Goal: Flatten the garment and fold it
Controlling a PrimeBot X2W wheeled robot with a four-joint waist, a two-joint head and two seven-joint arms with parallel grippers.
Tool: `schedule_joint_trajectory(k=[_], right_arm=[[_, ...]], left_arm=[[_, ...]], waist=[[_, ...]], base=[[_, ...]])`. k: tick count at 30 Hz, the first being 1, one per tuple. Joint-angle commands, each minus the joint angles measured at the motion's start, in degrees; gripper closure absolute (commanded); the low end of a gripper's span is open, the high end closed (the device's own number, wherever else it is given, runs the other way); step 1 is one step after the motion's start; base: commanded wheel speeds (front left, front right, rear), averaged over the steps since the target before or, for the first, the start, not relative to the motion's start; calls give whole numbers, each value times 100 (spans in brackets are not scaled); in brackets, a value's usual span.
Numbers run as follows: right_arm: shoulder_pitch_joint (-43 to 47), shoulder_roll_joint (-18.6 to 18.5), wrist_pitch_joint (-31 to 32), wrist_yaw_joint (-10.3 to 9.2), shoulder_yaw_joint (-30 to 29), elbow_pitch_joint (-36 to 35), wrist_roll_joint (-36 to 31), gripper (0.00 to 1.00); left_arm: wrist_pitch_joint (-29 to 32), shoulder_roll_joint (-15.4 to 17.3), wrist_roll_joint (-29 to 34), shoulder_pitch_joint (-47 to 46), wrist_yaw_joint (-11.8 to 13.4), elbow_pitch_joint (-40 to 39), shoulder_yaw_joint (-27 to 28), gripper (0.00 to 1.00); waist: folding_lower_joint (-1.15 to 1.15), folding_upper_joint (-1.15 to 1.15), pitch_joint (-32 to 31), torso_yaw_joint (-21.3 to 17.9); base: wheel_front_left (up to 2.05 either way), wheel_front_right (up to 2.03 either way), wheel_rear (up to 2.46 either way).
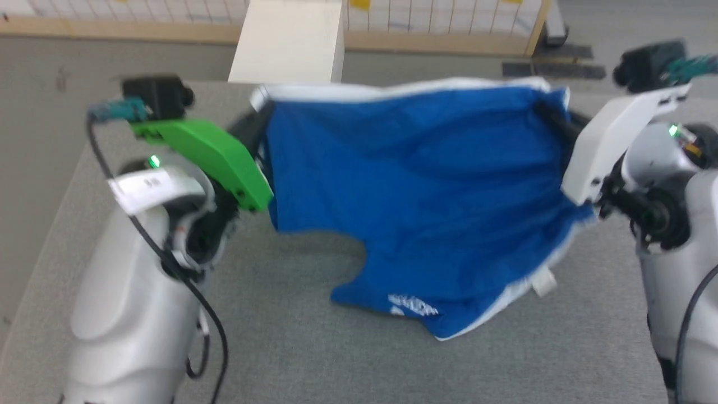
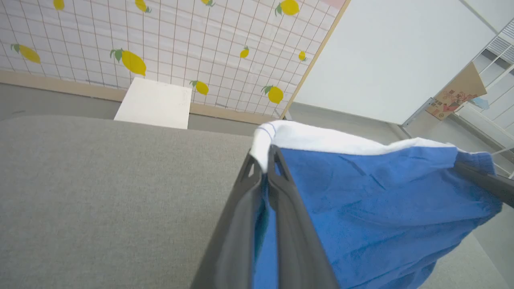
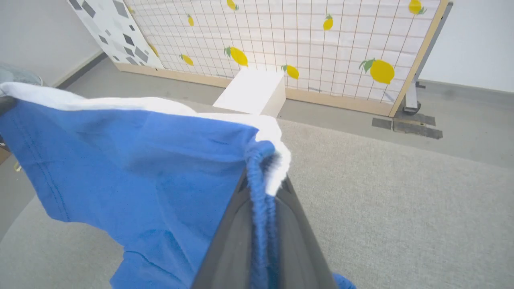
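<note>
**Blue shorts stretched between my two grippers**

I held the blue shorts [image 1: 415, 185] up by their two top corners, spread wide between my arms above the grey table [image 1: 291, 348]. My left gripper [image 2: 263, 158] was pressed together on the corner at my left. Its two dark fingers [image 2: 237, 224] pinched the cloth just where the white band [image 1: 392, 90] along the top edge met the blue. My right gripper [image 3: 263, 182] was clamped on the opposite corner in the same way, with a gathered blue edge bunched between its fingers and a fold of white spilling over the tips.

The top edge ran from one grip to the other, dipping only slightly in the middle. Below it the blue panel hung down toward me. The leg on my left ended higher up, and a curved notch separated it from the leg on my right, which hung lower. That lower leg reached down to the table, though I could not tell whether it rested there or only brushed it. Near its hem sat white lettering [image 1: 414, 306], too blurred to read. A white stripe [image 1: 519, 294] ran along its outer edge, with a small white tag [image 1: 544, 281] beside it.

Beyond the far edge of the table stood a white box [image 1: 289, 39], and behind it a gridded screen [image 2: 160, 40] printed with lemons.
</note>
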Motion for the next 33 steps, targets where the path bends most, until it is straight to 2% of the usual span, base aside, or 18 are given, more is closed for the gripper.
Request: schedule_joint_trajectory(k=[1,8,15,18,19,24,30,33], right_arm=[[-184,14,-74,-8,-55,-53,101,100],[-632,68,-247,-8,-278,-274,331,100],[-871,342,-153,-8,-683,-170,191,100],[-1150,450,-39,-8,-809,-62,188,100],[-1653,559,19,-8,-953,127,160,100],[-2766,670,-1,-8,-1185,609,-150,100],[-4160,731,-482,-8,-1526,1405,-683,100],[-4670,735,-855,-8,-1580,1813,-684,100]], left_arm=[[-79,45,36,-204,26,-38,74,100],[-283,101,152,-947,63,-137,247,100],[-236,217,262,-1548,-8,202,216,100],[-247,254,366,-1913,-17,493,187,100],[-335,283,473,-2412,-28,860,198,100],[-600,287,630,-3449,-26,1416,275,100],[-1116,356,952,-4698,-56,2007,286,100],[-1399,363,1080,-5170,-97,2239,265,100]], waist=[[0,0,-375,-197],[0,0,-539,-316],[0,0,-266,-365],[0,0,35,-361],[0,0,443,-375],[0,0,1284,-411],[0,0,2072,-468],[0,0,2301,-479]], base=[[0,0,0],[0,0,0],[0,0,0],[0,0,0],[0,0,0],[0,0,0],[0,0,0],[0,0,0]])
